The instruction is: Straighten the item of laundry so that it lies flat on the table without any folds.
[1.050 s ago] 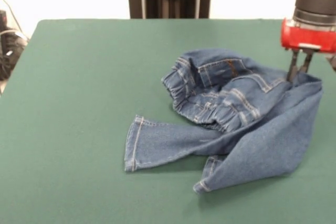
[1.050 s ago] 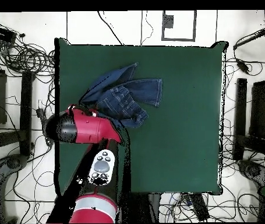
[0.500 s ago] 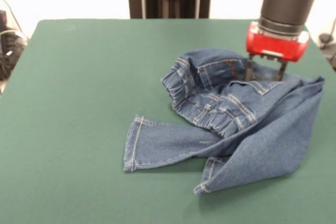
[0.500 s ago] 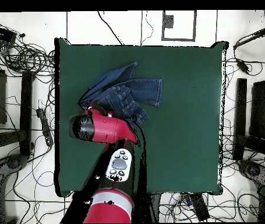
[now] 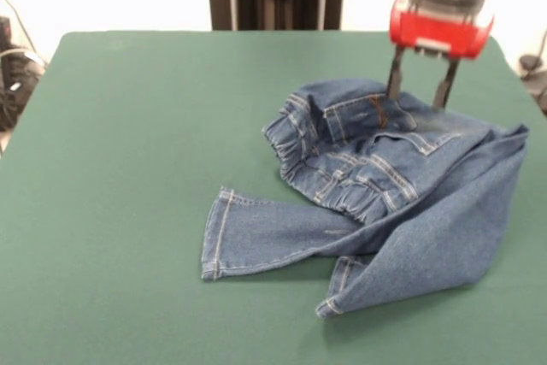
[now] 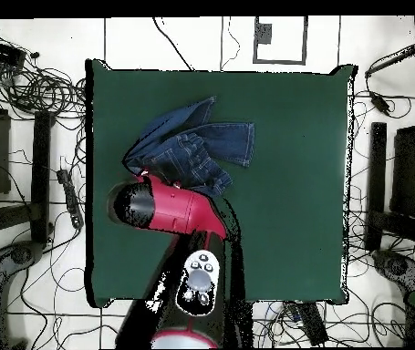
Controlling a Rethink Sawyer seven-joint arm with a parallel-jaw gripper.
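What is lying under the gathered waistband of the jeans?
Under the waistband, one leg runs out to the left across the table. Its upper part is covered, so where it joins cannot be seen.

Dark green table (image 5: 128, 126) with rounded corners, plain cloth top, mostly bare. Lying directly on it, only a small pair of blue jeans (image 5: 376, 203), crumpled, toward 3 o'clock in the front view and toward 10 o'clock in the overhead view (image 6: 188, 146). Waistband bunched and raised near the middle of the heap; one leg stretched flat toward 8 o'clock, the other folded over toward 5 o'clock.
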